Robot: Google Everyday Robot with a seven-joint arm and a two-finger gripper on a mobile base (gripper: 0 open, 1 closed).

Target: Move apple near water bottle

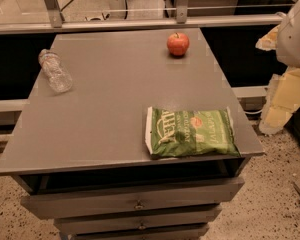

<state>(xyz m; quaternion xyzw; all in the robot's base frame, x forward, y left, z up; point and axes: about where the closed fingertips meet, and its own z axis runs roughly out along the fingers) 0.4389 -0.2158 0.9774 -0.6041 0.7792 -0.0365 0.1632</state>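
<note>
Apple: lay far-right on worktop, well apart from water bottle.
Gripper: was in view at right; open and empty.
Progress: apparently not begun, whole move remained.

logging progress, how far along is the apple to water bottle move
Nothing looks done yet: the apple sits at the far edge of the table, well apart from the water bottle lying near its left edge. Nothing is in hand: the gripper is in view at the right, open. Left: grasp the apple and set it beside the bottle.
</note>
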